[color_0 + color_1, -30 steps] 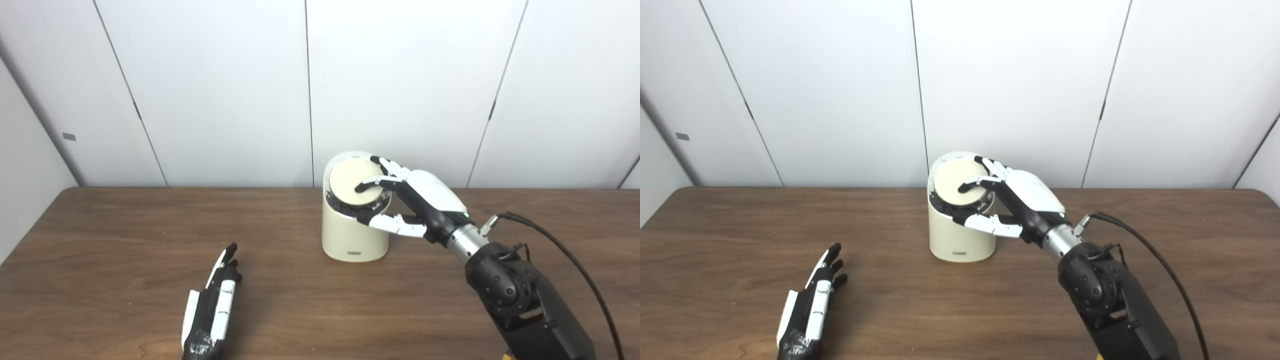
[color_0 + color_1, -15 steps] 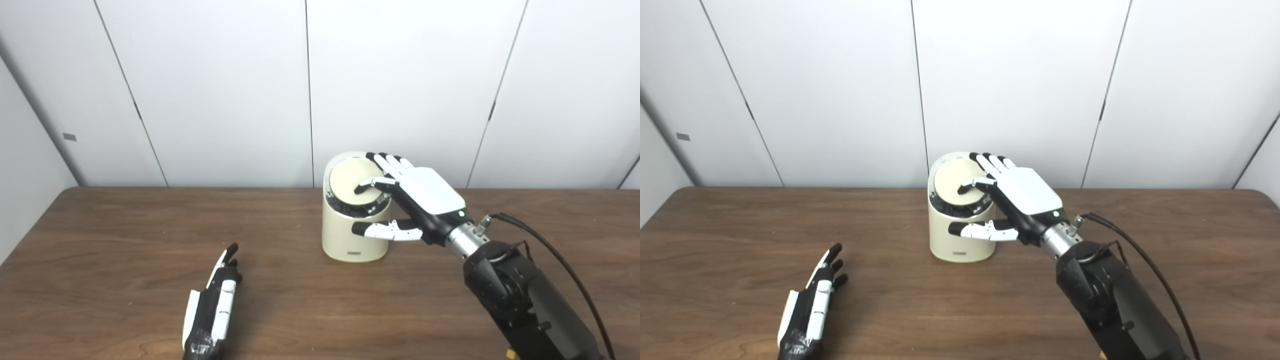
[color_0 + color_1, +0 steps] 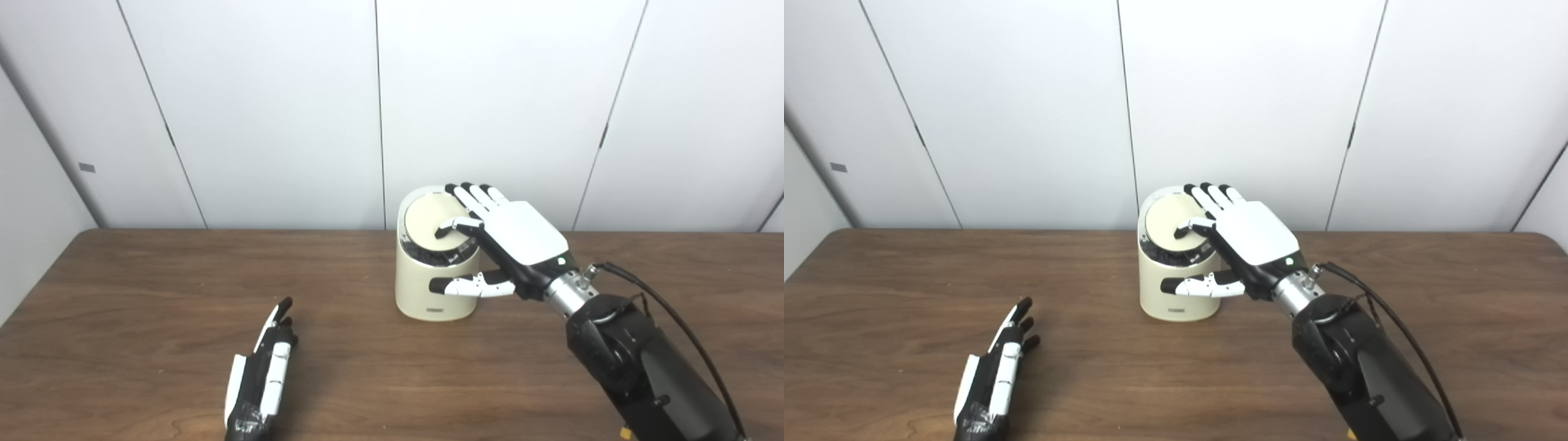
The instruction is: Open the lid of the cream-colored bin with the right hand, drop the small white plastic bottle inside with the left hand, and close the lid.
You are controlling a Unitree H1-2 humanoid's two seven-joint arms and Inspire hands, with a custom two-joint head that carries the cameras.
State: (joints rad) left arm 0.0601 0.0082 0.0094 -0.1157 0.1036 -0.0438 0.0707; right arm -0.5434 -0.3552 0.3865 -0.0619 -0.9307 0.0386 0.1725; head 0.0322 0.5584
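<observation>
Nearest first: left hand (image 3: 260,380) lies flat on the counter (image 3: 122,318) close to the front edge, left of centre, fingers straight and slightly apart, holding nothing. No small white plastic bottle visible anywhere on the counter or in either hand, so my read is it's already inside the bin, though the interior can't be seen. Further back, right arm comes in from the front right corner with its cable (image 3: 674,312) trailing; right hand (image 3: 1240,242) is spread over the cream-colored bin (image 3: 429,294), which stands upright near the back edge, about centre. Hand isn't clamped on anything: fingers are extended and apart over the far right of the lid (image 3: 1167,223), one fingertip (image 3: 442,232) curled down touching the lid surface, thumb (image 3: 468,285) stretched across the front of the bin body, just beside or touching it, can't tell which. Lid looks seated, tilted toward the camera, with a dark gap showing along its lower rim. Judgement: this is the closing step, at or near its end. Next move calls for confirming the lid is fully down with a light press, then lifting the hand straight off without dragging the bin sideways.
</observation>
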